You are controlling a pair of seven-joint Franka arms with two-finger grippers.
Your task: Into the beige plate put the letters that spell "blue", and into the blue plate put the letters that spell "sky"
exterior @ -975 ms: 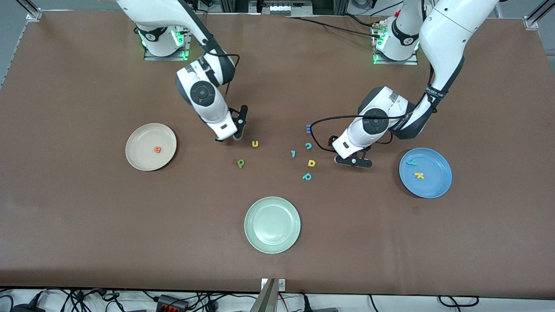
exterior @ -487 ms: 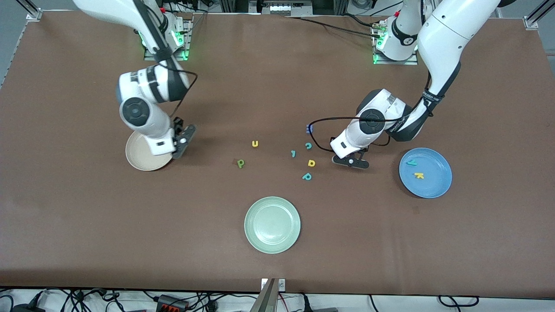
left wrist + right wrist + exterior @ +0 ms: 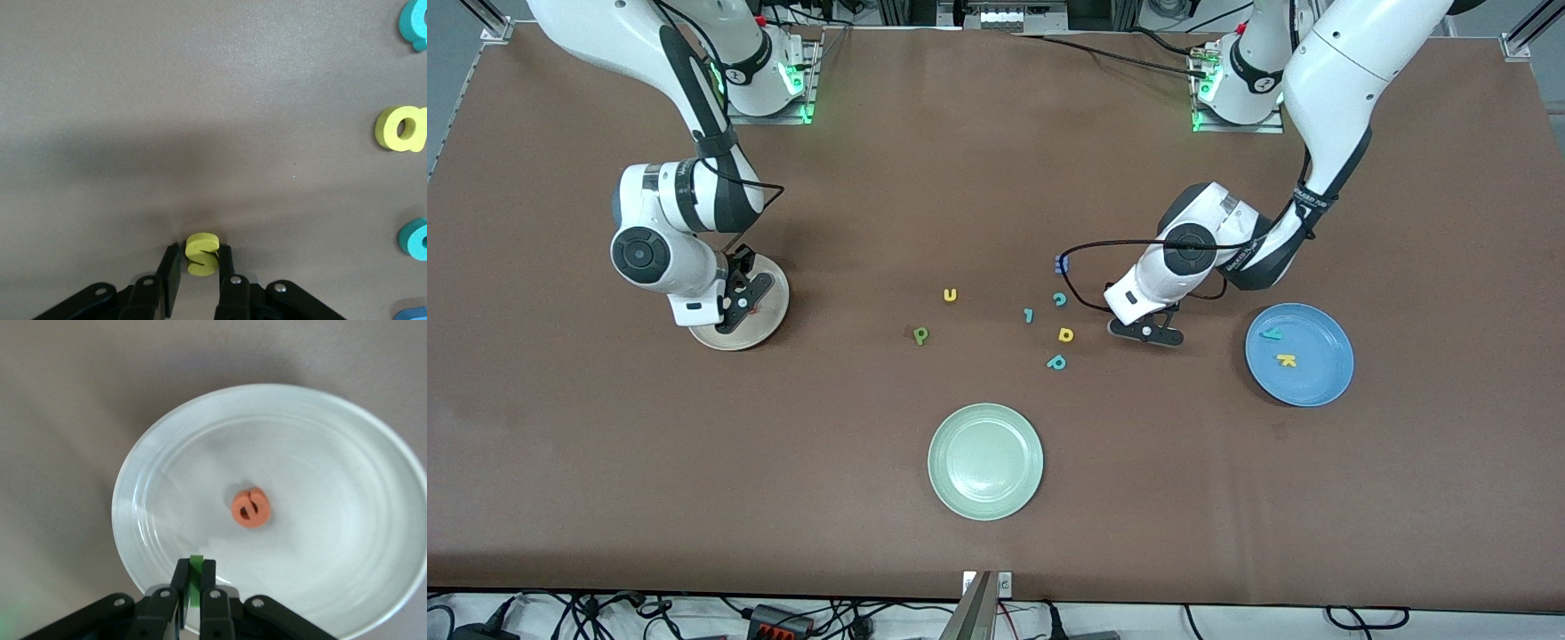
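My right gripper (image 3: 742, 302) hangs over the beige plate (image 3: 772, 316), shut on the green l (image 3: 195, 581), which stands upright between its fingers. The orange e (image 3: 251, 507) lies in the middle of the beige plate (image 3: 333, 453). My left gripper (image 3: 200, 263) is down at the table, closing on the yellow s (image 3: 201, 253), which looks to rest on the mat. In the front view the left gripper (image 3: 1145, 333) hides the s. The yellow u (image 3: 950, 295) and light green b (image 3: 920, 335) lie mid-table. The blue plate (image 3: 1307, 382) holds the teal y (image 3: 1271, 334) and yellow k (image 3: 1286, 360).
Beside the left gripper lie a yellow a (image 3: 1065, 334), a teal p (image 3: 1056, 362), a teal c (image 3: 1060, 300), a small teal l (image 3: 1029, 315) and a small blue piece (image 3: 1060, 263). A pale green plate (image 3: 985, 460) sits nearer the front camera.
My right arm has swung from beside the yellow u toward its own end of the table, stopping over the beige plate. My left gripper is closing on the yellow s.
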